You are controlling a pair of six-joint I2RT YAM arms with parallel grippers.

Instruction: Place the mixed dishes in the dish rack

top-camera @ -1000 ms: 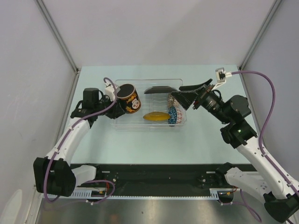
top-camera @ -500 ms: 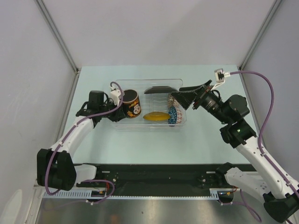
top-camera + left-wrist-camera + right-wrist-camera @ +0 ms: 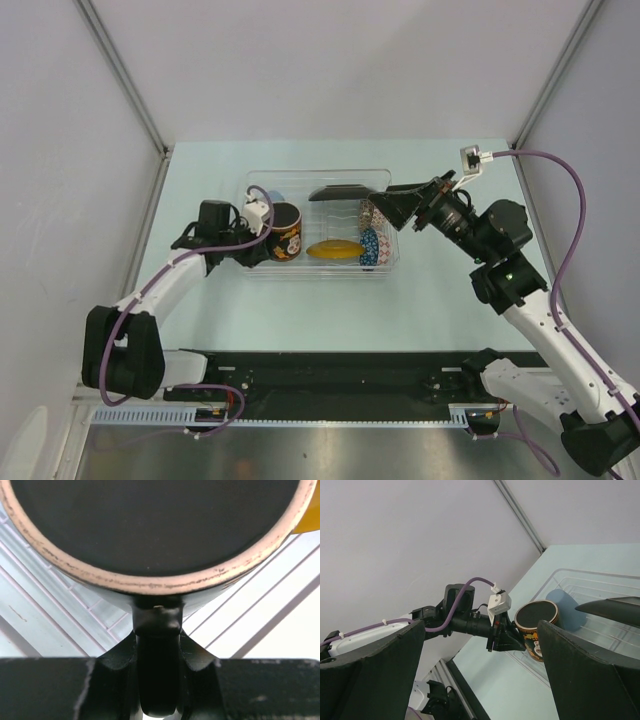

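Left tool (image 3: 262, 238) pinches the black-inside dark mug (image 3: 285, 232) by its handle, mug at three o'clock inside the dish rack (image 3: 300, 175)

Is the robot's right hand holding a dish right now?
No, the right gripper is wide open in its wrist view, with nothing between its fingers.

the mug (image 3: 286, 232) is showing a dark body with an orange and white printed figure and a pale, scuffed rim. the saucer (image 3: 335, 250) is showing yellow, the bowl (image 3: 370, 247) a blue pattern, the plate (image 3: 345, 192) black, the cup (image 3: 276, 197) light blue. the rack (image 3: 300, 268) is looking clear against the pale mint surface (image 3: 440, 300).
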